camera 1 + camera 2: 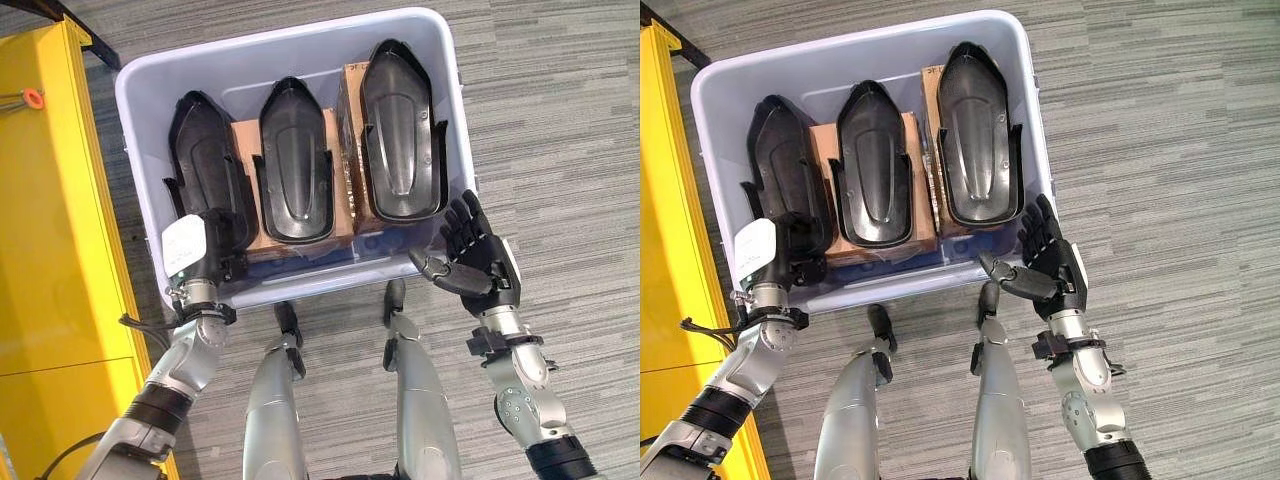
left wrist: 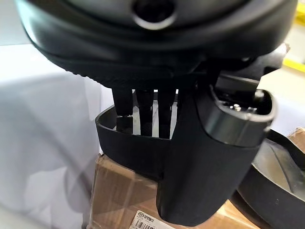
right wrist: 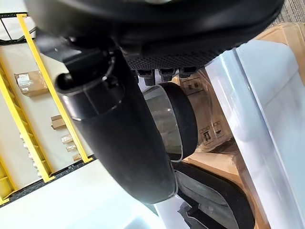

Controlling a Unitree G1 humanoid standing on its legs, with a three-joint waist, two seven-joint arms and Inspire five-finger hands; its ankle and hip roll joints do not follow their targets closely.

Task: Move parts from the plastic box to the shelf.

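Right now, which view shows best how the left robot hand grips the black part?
The left wrist view: the left robot hand has fingers inside the leftmost black part and thumb outside its rim. Both eye views show the hand's back only; the right wrist view shows other parts.

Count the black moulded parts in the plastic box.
3: left black moulded part under the left hand, middle one, right one. Others may lie hidden beneath.

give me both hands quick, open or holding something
Left hand: closing on the near end of the leftmost black moulded plastic part in the pale plastic box.
Right hand: open, holding nothing, just outside the box's near right corner.
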